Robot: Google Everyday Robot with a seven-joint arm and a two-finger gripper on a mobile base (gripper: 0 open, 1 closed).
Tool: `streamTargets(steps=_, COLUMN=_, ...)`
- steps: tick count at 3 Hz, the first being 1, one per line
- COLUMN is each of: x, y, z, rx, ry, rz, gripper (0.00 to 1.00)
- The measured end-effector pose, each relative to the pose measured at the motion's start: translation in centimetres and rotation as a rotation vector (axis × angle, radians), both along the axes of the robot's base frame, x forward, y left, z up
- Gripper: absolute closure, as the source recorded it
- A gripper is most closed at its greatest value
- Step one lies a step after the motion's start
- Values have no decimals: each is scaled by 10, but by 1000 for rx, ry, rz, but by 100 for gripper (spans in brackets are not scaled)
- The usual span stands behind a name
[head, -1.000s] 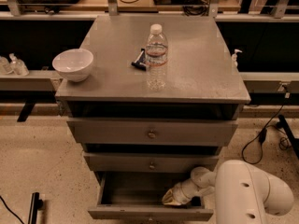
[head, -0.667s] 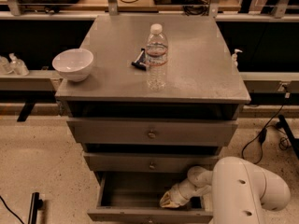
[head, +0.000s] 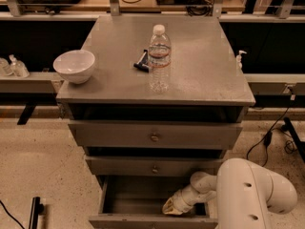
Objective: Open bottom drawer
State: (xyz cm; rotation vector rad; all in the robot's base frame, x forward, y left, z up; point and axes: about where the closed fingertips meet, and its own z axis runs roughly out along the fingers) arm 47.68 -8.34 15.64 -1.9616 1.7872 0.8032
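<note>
bottom drawer [head: 136,199]: lowest one under the bench [head: 200,80], sticking out toward me | my pincer [head: 173,207]: inside the drawer, right side, just behind its front wall | grip: I cannot tell | pull way: straight toward me

Your gripper [head: 173,205] sits low in the view, just right of centre, with its pale tan tip pointing left and slightly down. Behind it, your wrist [head: 199,187] runs up and to the right as a short chain of rounded white segments, bent at a small joint. It joins your arm's large white link [head: 252,194], a thick, smooth cylinder that fills the lower right corner and shows two small dark dots on its near face. The link's far end curves round to the right.
</note>
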Motion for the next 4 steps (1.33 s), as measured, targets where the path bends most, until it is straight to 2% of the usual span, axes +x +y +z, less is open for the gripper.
streamTargets(steps=4, x=-15, y=0, z=-4, rx=-53, ry=-9, rz=-22, gripper=100)
